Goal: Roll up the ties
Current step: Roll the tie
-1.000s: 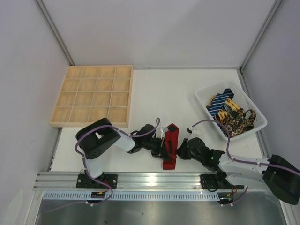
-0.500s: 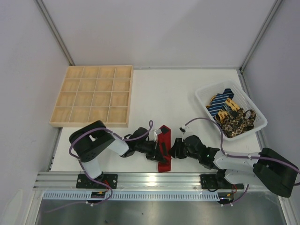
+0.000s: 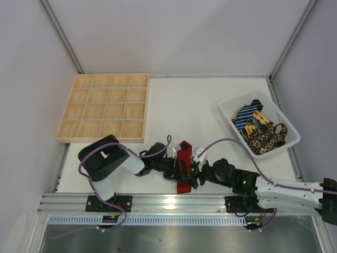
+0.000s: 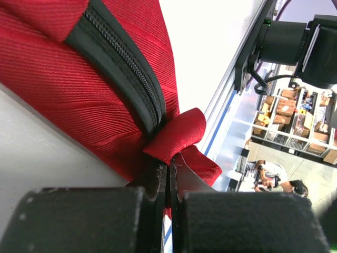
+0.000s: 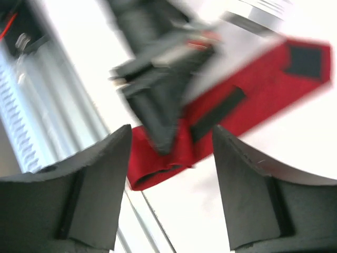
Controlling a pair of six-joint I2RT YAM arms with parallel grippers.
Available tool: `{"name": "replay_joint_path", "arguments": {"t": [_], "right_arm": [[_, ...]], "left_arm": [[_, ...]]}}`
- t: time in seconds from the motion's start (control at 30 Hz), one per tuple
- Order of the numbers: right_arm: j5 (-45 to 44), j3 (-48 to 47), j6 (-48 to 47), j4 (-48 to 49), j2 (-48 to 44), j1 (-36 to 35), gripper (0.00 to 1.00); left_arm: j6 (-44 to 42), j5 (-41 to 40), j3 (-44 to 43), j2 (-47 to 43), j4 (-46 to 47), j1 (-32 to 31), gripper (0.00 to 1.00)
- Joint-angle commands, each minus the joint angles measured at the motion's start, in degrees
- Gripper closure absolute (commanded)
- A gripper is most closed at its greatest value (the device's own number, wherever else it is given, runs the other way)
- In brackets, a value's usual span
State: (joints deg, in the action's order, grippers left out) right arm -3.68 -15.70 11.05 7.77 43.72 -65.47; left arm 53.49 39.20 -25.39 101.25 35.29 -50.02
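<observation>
**Both arms low over red tie at near edge**

Right arm stretched left, lying low; right gripper jaws apart, holding nothing, just beside tie. Left arm folded, reaching right; left gripper clamped on a fold of red tie. Tie flat on table, black lining showing. Other ties heaped in basket, far right.

A wooden tray with many small square boxes sits at the upper left of the white table. A white basket sits at the right. A metal rail runs along the bottom
</observation>
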Motion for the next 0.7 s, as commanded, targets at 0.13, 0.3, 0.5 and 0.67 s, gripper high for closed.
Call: {"name": "replay_joint_path", "arguments": {"t": [0.13, 0.3, 0.5, 0.67], "right_arm": [[-4.66, -17.59, -26.41, -14.40, 7.94, -9.23, 0.31], [-10.11, -19.46, -36.08, -25.50, 5.59, -19.57, 0.29], [-16.26, -11.99, -40.93, -21.49, 1.01, -32.78, 0.00], [-19.51, -8.57, -37.25, -16.75, 5.75, -35.50, 0.00]], "left_arm": [[-6.91, -10.46, 3.15, 3.60, -15.16, 0.80, 1.00], [-7.09, -10.11, 2.45, 3.60, -15.78, 0.80, 1.00], [-7.00, -9.41, 2.45, 3.42, -15.78, 0.80, 1.00], [-6.91, -8.88, 2.45, 3.25, -15.95, 0.80, 0.99]]}}
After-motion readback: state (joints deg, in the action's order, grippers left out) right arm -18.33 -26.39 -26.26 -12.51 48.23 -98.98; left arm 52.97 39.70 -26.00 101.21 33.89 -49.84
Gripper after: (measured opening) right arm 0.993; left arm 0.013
